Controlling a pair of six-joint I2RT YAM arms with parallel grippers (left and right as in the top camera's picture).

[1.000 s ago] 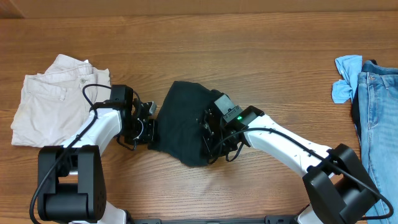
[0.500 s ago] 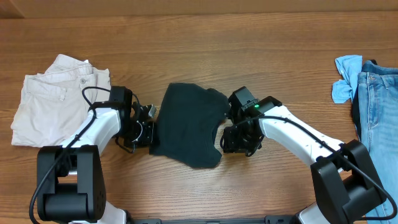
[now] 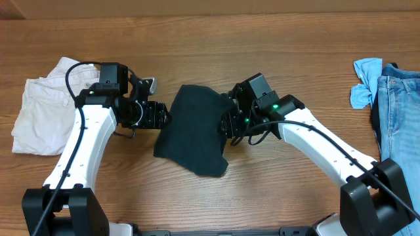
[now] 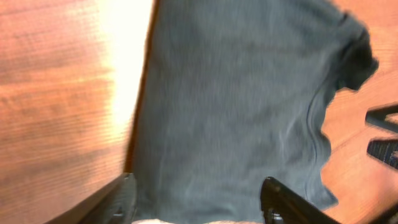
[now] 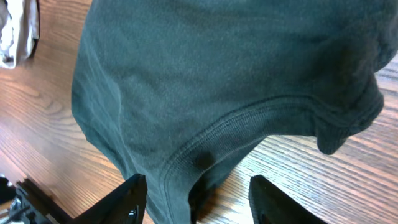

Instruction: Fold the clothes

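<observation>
The dark T-shirt (image 3: 193,131) lies bunched in the middle of the desk (image 3: 282,46), between the two arms; the left end effector (image 3: 161,115) sits at its left edge with both fingers (image 4: 124,198) spread wide and nothing held; the right end effector (image 3: 230,123) sits at its right edge, fingers (image 5: 134,198) wide apart too, with the ribbed hem of the shirt lying between them, not pinched; farther left lie white shorts (image 3: 42,111); far off at the right edge lie blue jeans (image 3: 399,131) and a light blue cloth (image 3: 365,82).
</observation>
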